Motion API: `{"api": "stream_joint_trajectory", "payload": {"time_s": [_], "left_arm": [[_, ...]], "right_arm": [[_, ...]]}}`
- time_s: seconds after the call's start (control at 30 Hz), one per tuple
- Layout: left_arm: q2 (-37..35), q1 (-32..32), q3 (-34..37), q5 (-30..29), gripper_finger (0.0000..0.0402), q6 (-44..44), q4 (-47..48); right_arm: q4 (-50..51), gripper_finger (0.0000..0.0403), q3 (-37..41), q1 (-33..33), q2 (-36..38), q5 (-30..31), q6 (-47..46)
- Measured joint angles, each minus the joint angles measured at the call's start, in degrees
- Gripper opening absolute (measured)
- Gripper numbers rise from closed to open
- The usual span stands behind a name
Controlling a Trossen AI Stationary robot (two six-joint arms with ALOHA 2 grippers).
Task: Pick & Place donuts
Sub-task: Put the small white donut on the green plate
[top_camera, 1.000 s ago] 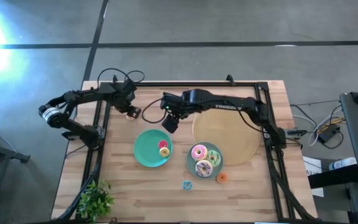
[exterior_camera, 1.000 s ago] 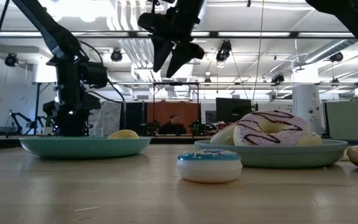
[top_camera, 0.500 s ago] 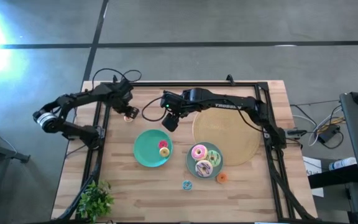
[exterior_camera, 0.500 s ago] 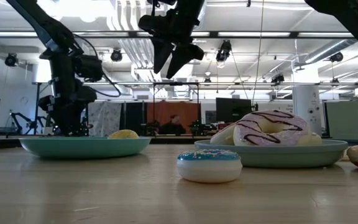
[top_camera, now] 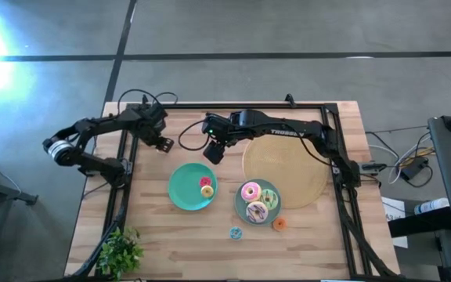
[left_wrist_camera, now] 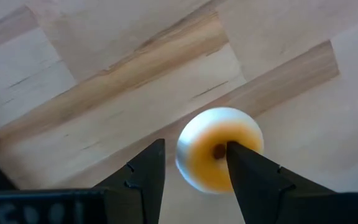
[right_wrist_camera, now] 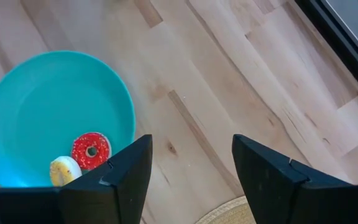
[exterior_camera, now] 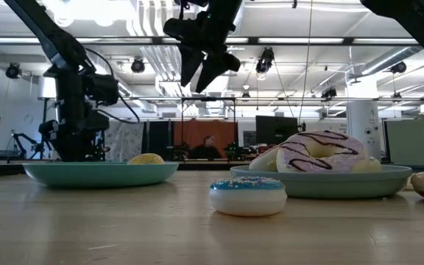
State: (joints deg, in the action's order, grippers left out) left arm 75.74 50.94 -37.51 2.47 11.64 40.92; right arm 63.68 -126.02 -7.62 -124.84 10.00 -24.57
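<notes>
A small white-and-orange donut (left_wrist_camera: 213,155) lies on the wood at the table's far left. My left gripper (left_wrist_camera: 196,146) points down over it, open, and hides it in the high view (top_camera: 163,144). My right gripper (top_camera: 214,151) hangs open and high above the table (exterior_camera: 201,73), holding nothing. Below it, the left teal plate (right_wrist_camera: 36,93) holds a red donut (right_wrist_camera: 91,150) and a yellow one (right_wrist_camera: 65,171). The right teal plate (top_camera: 274,210) holds pink (top_camera: 250,191), green (top_camera: 269,197) and white-brown (top_camera: 255,211) donuts. My left gripper comes at the small donut from above. One fingertip (left_wrist_camera: 238,155) stands at the donut's hole (left_wrist_camera: 219,151); the other stands beside its rim with bare wood between them. Whether either finger touches the donut I cannot tell.
A big tan woven disc (top_camera: 292,164) lies at the right, partly under the right plate. A tiny blue donut (top_camera: 235,233) and an orange one (top_camera: 279,223) lie on the wood near the front. A small green plant (top_camera: 120,249) stands at the front left corner.
My left gripper has shifted slightly and now stands over the small donut. The donut showed beside its fingers in the high view before and is now covered by it.
</notes>
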Motion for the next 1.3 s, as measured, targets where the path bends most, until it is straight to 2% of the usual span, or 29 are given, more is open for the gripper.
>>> {"api": "stream_joint_trajectory", "payload": {"time_s": [0.23,0.6,0.67,0.73,0.87,1.13,1.2,1.3], "left_arm": [[1.49,0.0,0.69,0.44,0.0132,-0.02,-0.67],[1.42,0.0,0.71,3.27,0.0008,0.51,-3.27],[1.23,0.0,0.71,7.63,0.0005,0.83,-4.54],[0.74,0.0,0.71,14.38,0.0003,2.06,-6.41],[-1.67,0.0,0.73,33.62,0.0001,4.64,-11.91],[-7.39,-0.02,1.02,63.83,0.0001,6.94,-18.52],[-8.5,-0.17,1.02,67.43,0.0,8.08,-19.72],[-9.53,-0.48,1.02,67.67,0.0,11.61,-22.66]], "right_arm": [[0.0,0.0215,0.0,0.0,0.0,0.0,0.79],[-0.09,0.0214,0.0,-0.11,0.0,-1.63,1.28],[-0.33,0.0213,0.0,-0.15,0.0,-2.48,1.64],[-0.92,0.0209,0.0,-0.15,0.0,-2.62,2.36],[-3.69,0.0197,0.02,-0.15,0.06,-3.1,6.76],[-13.44,0.0174,0.02,3.37,2.85,-8.54,31.96],[-14.75,0.0174,0.0,4.4,3.0,-5.62,35.7],[-16.09,0.018,0.04,4.37,3.1,-3.66,42.63]]}}
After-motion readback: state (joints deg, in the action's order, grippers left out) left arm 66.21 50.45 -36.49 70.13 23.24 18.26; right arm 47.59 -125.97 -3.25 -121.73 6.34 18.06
